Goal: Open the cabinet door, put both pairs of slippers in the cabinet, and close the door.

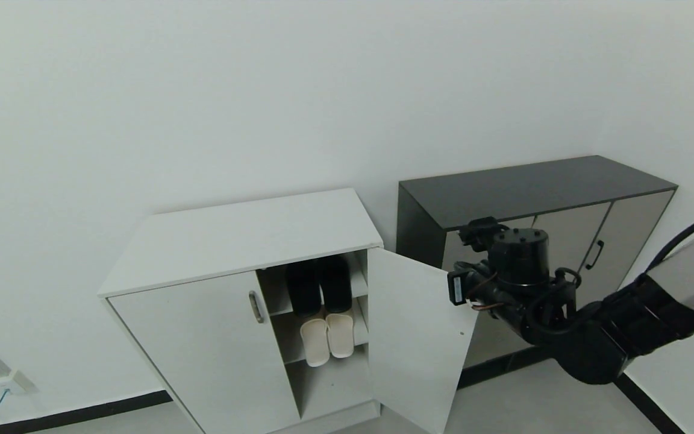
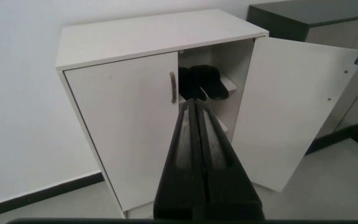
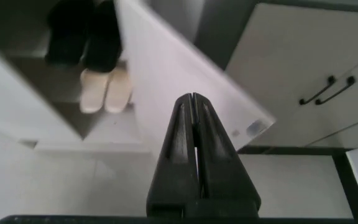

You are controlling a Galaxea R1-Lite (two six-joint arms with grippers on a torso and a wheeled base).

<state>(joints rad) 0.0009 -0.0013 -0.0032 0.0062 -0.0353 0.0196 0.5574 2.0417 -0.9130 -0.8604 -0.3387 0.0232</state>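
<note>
The white cabinet [image 1: 244,235] stands against the wall with its right door [image 1: 416,337] swung open and its left door [image 1: 202,343] closed. Inside, a black pair of slippers [image 1: 320,283] sits on the upper shelf and a cream pair [image 1: 326,337] on the shelf below. My right arm's wrist [image 1: 515,265] hangs just beyond the open door's outer edge. My right gripper [image 3: 193,96] is shut with nothing in it, close to the door [image 3: 185,87]. Back from the cabinet front, my left gripper [image 2: 194,102] is shut and empty, pointing at the opening and the black slippers [image 2: 207,81].
A dark cabinet [image 1: 534,187] with grey doors stands right of the white one, close behind the open door. A wall socket with a cable [image 1: 9,383] is low on the left. Bare grey floor [image 1: 534,404] lies in front of both cabinets.
</note>
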